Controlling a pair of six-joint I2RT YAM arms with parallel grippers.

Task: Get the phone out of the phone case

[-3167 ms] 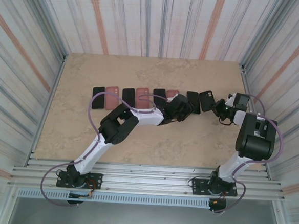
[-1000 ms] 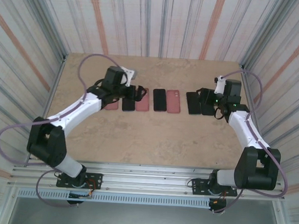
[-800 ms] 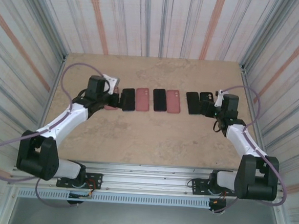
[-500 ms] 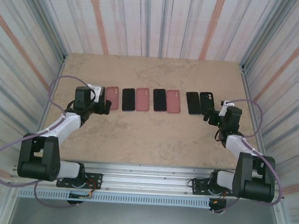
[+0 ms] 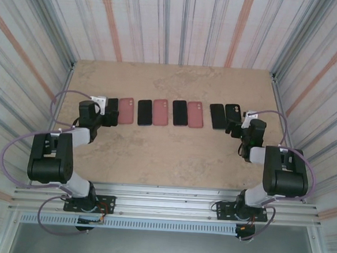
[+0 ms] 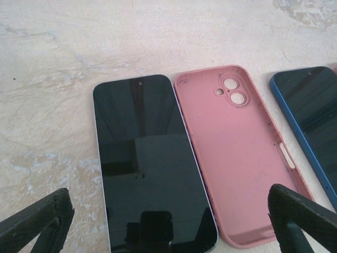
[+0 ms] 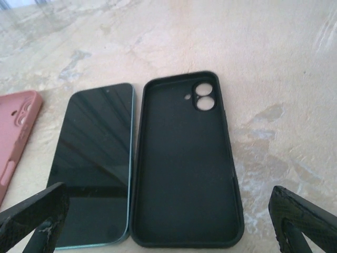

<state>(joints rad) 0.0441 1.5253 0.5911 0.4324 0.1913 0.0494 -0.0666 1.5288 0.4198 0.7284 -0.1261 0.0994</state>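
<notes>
A row of phones and empty cases lies across the table. At its left end a black phone (image 6: 150, 163) lies face up beside an empty pink case (image 6: 239, 153), with my left gripper (image 6: 168, 232) open just short of them and its fingertips (image 6: 39, 221) spread wide. At the right end a teal-edged phone (image 7: 95, 163) lies next to an empty black case (image 7: 187, 168). My right gripper (image 7: 168, 226) stands open in front of them. From above, the left gripper (image 5: 110, 119) and the right gripper (image 5: 235, 130) each sit at one end of the row.
More phone and pink case pairs (image 5: 160, 112) lie mid-row; a blue-edged phone (image 6: 316, 116) is right of the left pink case. The marble table (image 5: 166, 155) is bare toward the near metal rail (image 5: 163, 195). Striped walls enclose the other sides.
The left arm has drawn back, the left gripper sliding left to the row's end. Both grippers opened wide and nothing on the table moved.
</notes>
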